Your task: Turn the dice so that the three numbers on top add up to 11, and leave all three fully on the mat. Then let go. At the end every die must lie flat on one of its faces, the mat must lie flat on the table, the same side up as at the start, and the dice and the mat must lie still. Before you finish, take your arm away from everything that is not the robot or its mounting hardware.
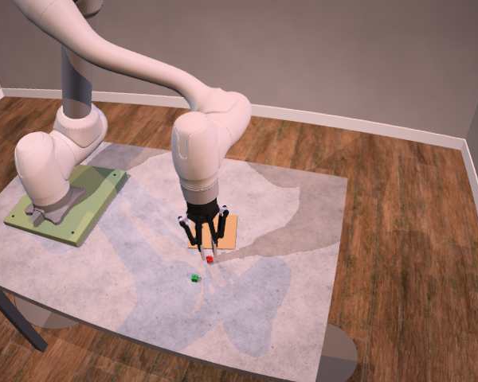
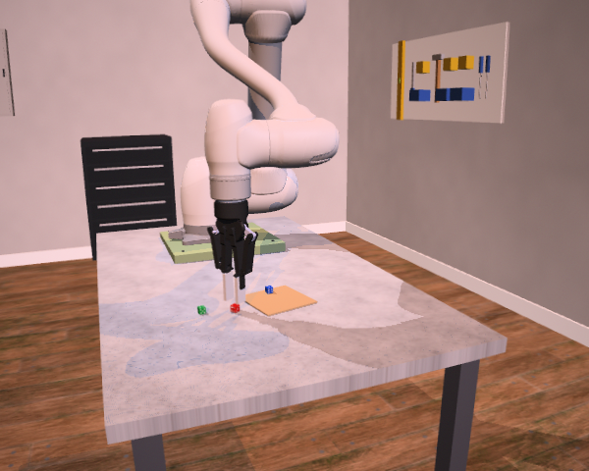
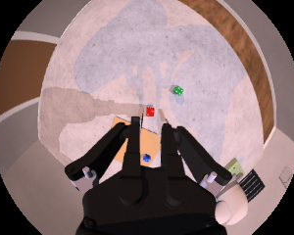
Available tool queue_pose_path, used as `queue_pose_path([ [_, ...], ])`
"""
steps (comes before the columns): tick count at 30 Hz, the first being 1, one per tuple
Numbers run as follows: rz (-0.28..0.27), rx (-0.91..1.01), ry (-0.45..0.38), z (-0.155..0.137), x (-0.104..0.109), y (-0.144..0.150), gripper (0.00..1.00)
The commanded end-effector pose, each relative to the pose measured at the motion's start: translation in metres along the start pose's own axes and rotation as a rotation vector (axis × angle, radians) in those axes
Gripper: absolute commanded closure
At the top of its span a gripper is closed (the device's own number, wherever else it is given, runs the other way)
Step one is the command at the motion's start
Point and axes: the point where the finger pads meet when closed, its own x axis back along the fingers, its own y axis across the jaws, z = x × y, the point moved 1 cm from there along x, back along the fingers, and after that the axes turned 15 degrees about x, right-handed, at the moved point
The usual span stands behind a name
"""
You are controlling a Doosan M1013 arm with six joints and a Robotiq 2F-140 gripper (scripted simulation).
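The orange mat [image 1: 219, 239] lies flat in the middle of the table. The blue die [image 2: 268, 288] sits on the mat near its far corner; in the top view the gripper hides it. The red die [image 1: 209, 259] lies on the table just off the mat's near edge. The green die [image 1: 194, 278] lies on the table farther from the mat. My gripper [image 1: 209, 255] points straight down, its fingers set narrow on either side of the red die with a gap on both sides. The wrist view shows the red die [image 3: 150, 112] between the fingertips, the green die [image 3: 177, 90] beyond and the blue die [image 3: 146, 157] nearer.
The arm's green base plate [image 1: 66, 203] stands midway along the table's far edge. A black drawer cabinet stands behind the table. The table's front edge [image 2: 294, 400] is well away from the dice.
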Motion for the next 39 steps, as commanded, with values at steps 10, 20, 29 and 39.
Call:
queue_pose_path([
  [10, 0.001, 0.001, 0.000, 0.001, -0.002, 0.002, 0.81],
  [20, 0.001, 0.001, 0.000, 0.001, -0.002, 0.002, 0.81],
  [29, 0.001, 0.001, 0.000, 0.001, -0.008, 0.002, 0.81],
  [39, 0.001, 0.001, 0.000, 0.001, -0.018, 0.002, 0.81],
])
